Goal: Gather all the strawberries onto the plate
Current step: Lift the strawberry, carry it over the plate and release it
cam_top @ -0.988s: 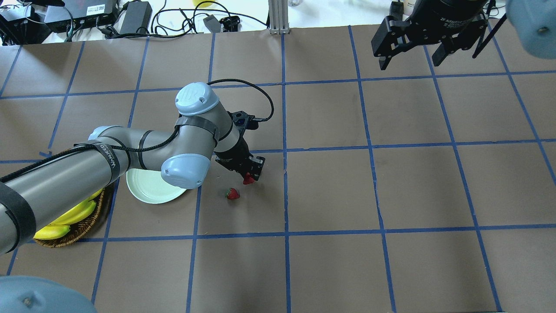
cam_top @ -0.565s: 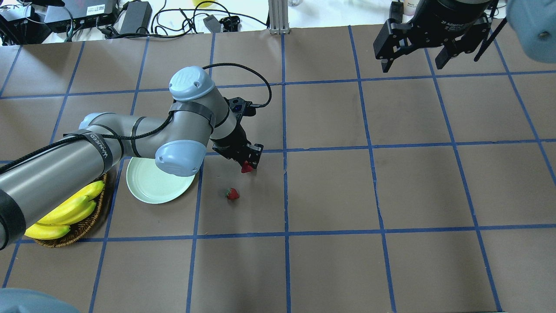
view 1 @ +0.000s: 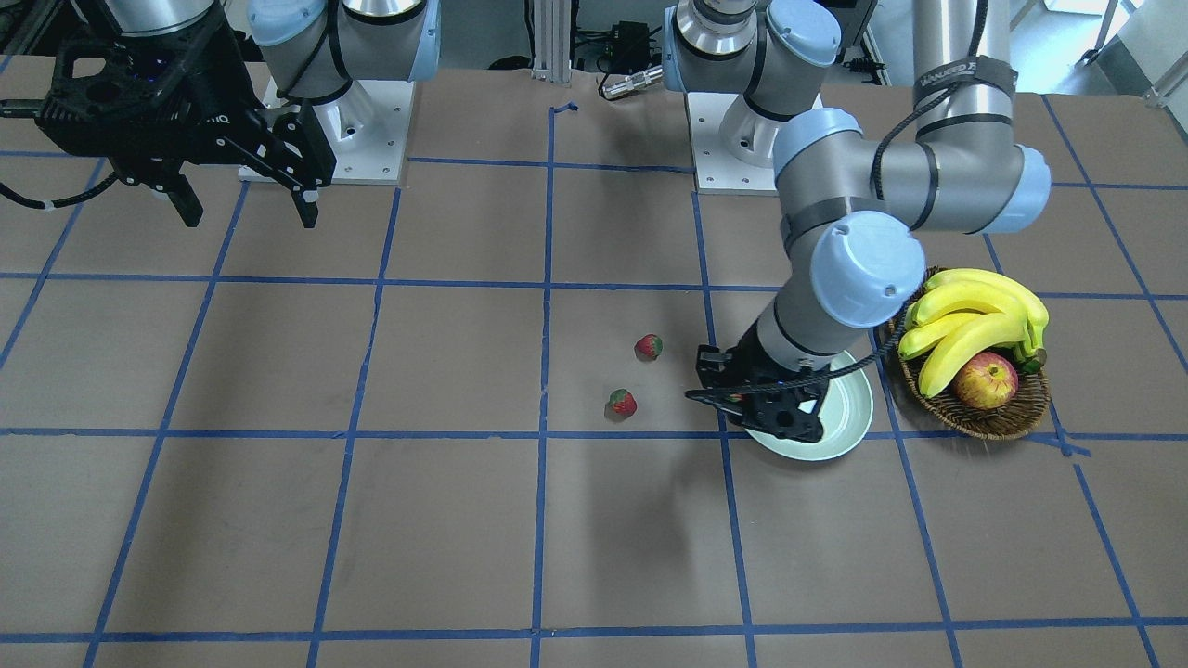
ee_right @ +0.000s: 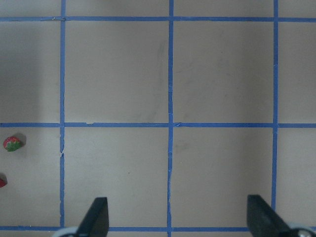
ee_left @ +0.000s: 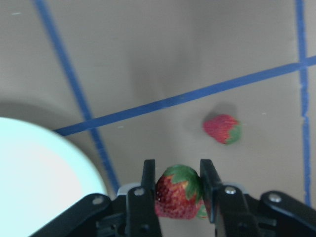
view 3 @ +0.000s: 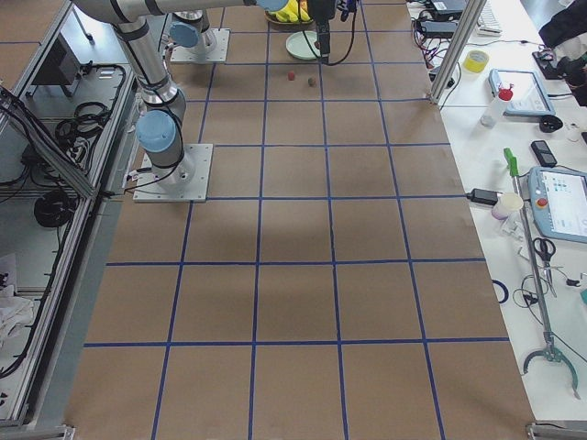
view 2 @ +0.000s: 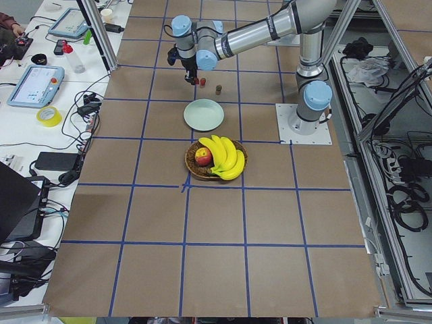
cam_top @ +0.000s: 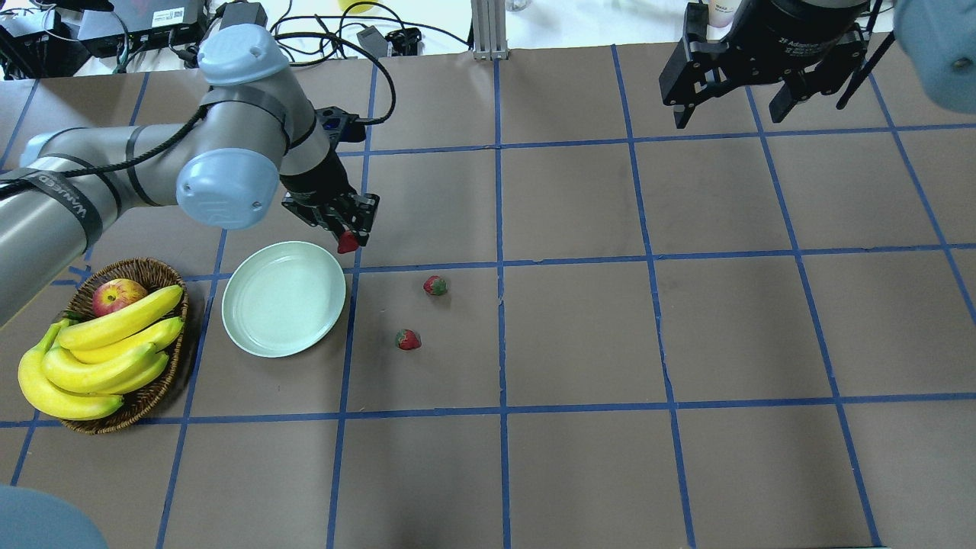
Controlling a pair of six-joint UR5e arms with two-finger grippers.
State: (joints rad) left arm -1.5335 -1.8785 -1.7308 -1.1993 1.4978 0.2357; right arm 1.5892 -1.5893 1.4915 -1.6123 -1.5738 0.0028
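My left gripper (cam_top: 349, 236) is shut on a red strawberry (cam_top: 348, 244) with a green top and holds it just off the far right rim of the pale green plate (cam_top: 284, 297). In the left wrist view the strawberry (ee_left: 177, 193) sits between the fingers, with the plate's rim (ee_left: 74, 158) to the left. The plate holds nothing. Two more strawberries lie on the table right of the plate, one farther (cam_top: 435, 285) and one nearer (cam_top: 408, 339). My right gripper (cam_top: 732, 103) is open and empty, high at the far right.
A brown wicker basket (cam_top: 146, 267) with bananas (cam_top: 107, 351) and a red-yellow apple (cam_top: 116, 296) stands left of the plate. Cables and boxes (cam_top: 229, 30) lie beyond the table's far edge. Blue tape lines grid the brown table.
My left gripper has carried the strawberry left and away from the table's middle to the plate's far right rim. The arm no longer covers the plate, the basket and a second table strawberry.
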